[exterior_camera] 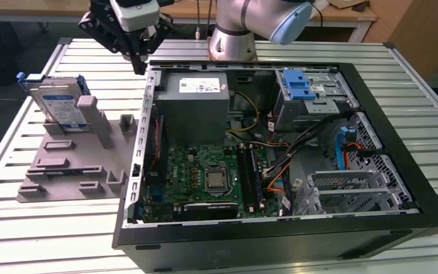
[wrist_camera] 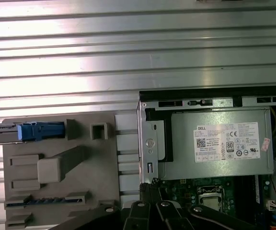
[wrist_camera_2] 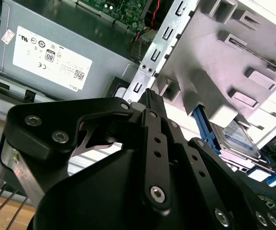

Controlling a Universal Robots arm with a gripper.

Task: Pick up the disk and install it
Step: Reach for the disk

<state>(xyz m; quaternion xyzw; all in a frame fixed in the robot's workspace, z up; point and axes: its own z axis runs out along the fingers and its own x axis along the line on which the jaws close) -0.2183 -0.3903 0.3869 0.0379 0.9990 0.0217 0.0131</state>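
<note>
The tool (exterior_camera: 139, 68), fingers drawn together and empty, hangs above the rim of the open computer case (exterior_camera: 147, 108) — well apart from the disk (exterior_camera: 57, 105) standing upright in a grey holder (exterior_camera: 71, 168) on the desk (exterior_camera: 52, 228) — where a low sideways pass could clip that metal rim.

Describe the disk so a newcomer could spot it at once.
Start at the open black computer case; on the exterior view's left of it lies a grey fixture plate. The disk stands on edge at that plate's far end. It is the only silver slab there, with a white-and-blue label and a blue bracket, unlike the plain grey blocks around it.
</note>
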